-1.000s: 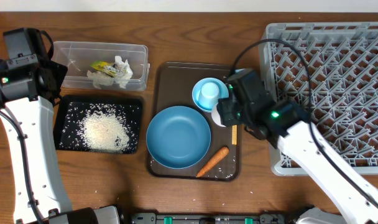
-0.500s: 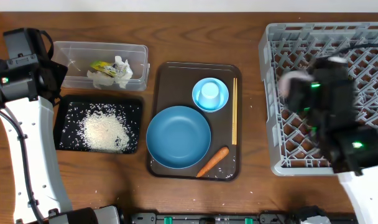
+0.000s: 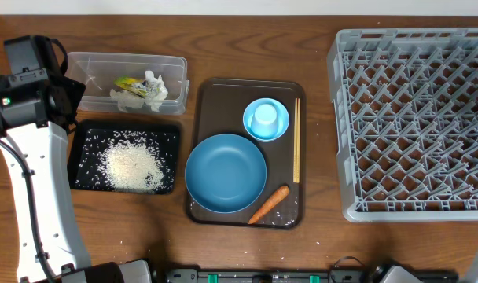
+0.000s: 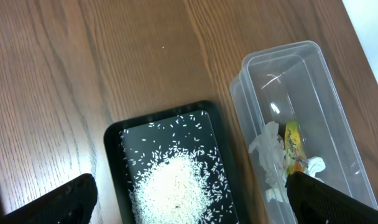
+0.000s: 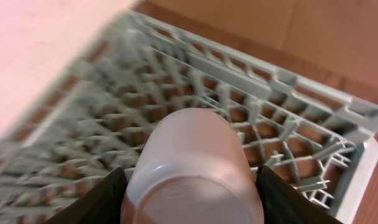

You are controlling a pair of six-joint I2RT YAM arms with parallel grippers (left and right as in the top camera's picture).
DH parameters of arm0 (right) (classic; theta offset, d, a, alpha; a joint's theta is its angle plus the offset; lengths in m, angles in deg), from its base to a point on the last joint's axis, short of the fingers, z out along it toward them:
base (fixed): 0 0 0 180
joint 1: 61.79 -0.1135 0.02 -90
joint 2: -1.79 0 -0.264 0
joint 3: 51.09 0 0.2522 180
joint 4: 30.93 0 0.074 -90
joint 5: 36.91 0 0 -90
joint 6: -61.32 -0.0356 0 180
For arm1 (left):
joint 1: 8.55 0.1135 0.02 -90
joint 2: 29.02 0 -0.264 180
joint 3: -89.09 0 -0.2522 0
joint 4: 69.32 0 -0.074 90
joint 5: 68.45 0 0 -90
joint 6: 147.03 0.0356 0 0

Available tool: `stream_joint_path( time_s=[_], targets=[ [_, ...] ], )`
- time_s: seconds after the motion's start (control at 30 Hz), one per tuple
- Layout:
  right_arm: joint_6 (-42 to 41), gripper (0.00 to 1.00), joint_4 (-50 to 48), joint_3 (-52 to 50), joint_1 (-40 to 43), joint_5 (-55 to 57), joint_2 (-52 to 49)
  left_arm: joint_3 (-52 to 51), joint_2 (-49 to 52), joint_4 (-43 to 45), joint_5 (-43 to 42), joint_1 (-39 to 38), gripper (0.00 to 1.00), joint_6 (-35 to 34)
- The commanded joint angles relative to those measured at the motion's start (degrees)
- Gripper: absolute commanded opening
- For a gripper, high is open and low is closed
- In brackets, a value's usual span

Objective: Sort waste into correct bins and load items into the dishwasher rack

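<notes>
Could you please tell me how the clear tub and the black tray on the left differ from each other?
The tub is see-through with tall walls; the black tray is opaque and shallow. The tub holds crumpled paper and a yellow-green wrapper; the black tray holds loose rice. The tub lies farther from the robot, the black tray nearer. Both are rectangular, similar in footprint, and sit left of the brown serving tray.

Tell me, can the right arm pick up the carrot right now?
Probably not yet. The right gripper is shut on the white cup above the dishwasher rack, so it is full. The carrot itself lies uncovered on the brown tray.
</notes>
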Motion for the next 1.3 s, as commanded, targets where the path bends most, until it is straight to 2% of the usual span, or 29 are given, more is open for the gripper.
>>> stream_joint_path(
  time_s=[0.0,0.07,0.13,0.2,0.27,0.37,0.5,0.6,0.7,0.8,0.93,1.03,1.17,1.27],
  targets=[
    [1.42,0.49,-0.20,0.83,3.91,-7.10,-4.74,-0.24,0.20,-0.07,1.36,0.26,0.99,0.72],
    [1.40,0.51,-0.20,0.83,5.05,-8.96,-7.15,-0.24,0.20,-0.07,1.36,0.26,0.99,0.72],
    [1.42,0.67,-0.22,0.83,5.60,-9.66,-8.90,-0.24,0.20,-0.07,1.36,0.26,0.99,0.72],
    [1.40,0.75,-0.20,0.83,5.66,-9.92,-9.84,-0.24,0.20,-0.07,1.36,0.26,0.99,0.72],
    [1.42,0.88,-0.46,0.85,5.60,-10.73,-9.77,-0.24,0.20,-0.07,1.36,0.26,0.99,0.72],
    [1.46,0.96,-0.44,1.29,5.60,-11.87,-9.09,-0.24,0.20,-0.07,1.36,0.26,0.99,0.72],
    [1.66,0.98,1.68,3.76,5.53,-17.97,-6.93,-0.24,0.20,-0.07,1.36,0.26,0.99,0.72],
    [3.15,0.99,2.21,5.73,4.63,-29.09,-3.37,-0.24,0.20,-0.07,1.36,0.26,0.99,0.72],
    [3.08,0.99,1.14,6.36,1.42,-42.47,1.46,-0.24,0.20,-0.07,1.36,0.26,0.99,0.72],
    [3.04,0.99,0.39,6.36,-4.68,-48.61,4.81,-0.24,0.20,-0.07,1.36,0.26,0.99,0.72],
    [3.13,0.99,0.70,5.84,-17.75,-43.41,5.33,-0.24,0.20,-0.07,1.36,0.26,0.99,0.72],
    [5.35,0.99,0.55,4.96,-29.31,-33.31,2.99,-0.24,0.20,-0.07,1.36,0.26,0.99,0.72],
    [6.34,0.99,0.13,4.94,-44.17,-18.18,-4.13,-0.24,0.20,-0.07,1.36,0.26,0.99,0.72],
    [6.32,0.99,-1.53,4.96,-52.57,-10.91,-10.78,-0.24,0.20,-0.07,1.36,0.26,0.99,0.72]
  ],
)
